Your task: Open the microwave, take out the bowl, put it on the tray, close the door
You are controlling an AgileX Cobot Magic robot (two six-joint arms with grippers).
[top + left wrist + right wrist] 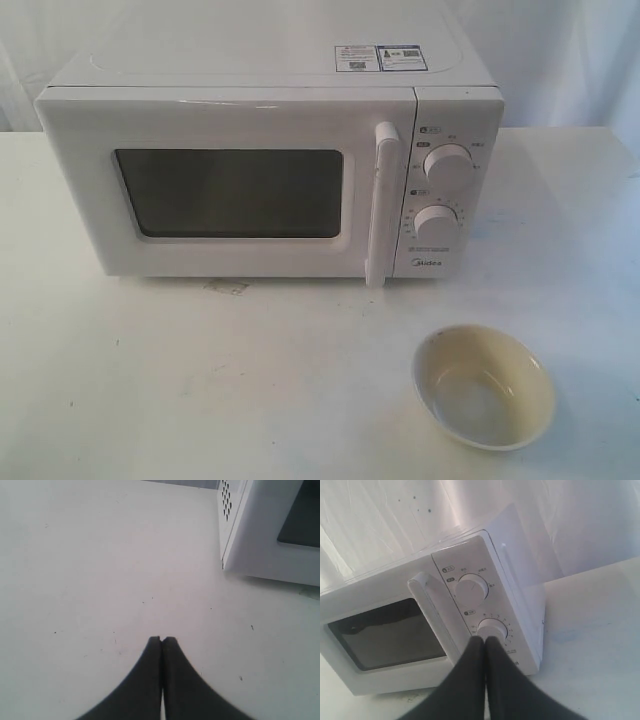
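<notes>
my left gripper (161, 640) is pinched closed on nothing, hanging over the white table (90, 570) near the microwave (260, 525). my right gripper (485, 639) is likewise closed and empty, pointing at the lower knob (492, 628). the door (230, 120) is closed; the bowl (484, 385) sits on the table in front of the knobs.

A: Microwave status?
B: White microwave (270, 65) stands upright at the rear of the surface (200, 380). Door (225, 125) shut; dark window (228, 193); vertical bar handle (382, 205) beside two round knobs (447, 162).
A: Bowl?
B: Cream bowl (483, 385), upright on the surface, in front of the knobs, apart from the microwave.
</notes>
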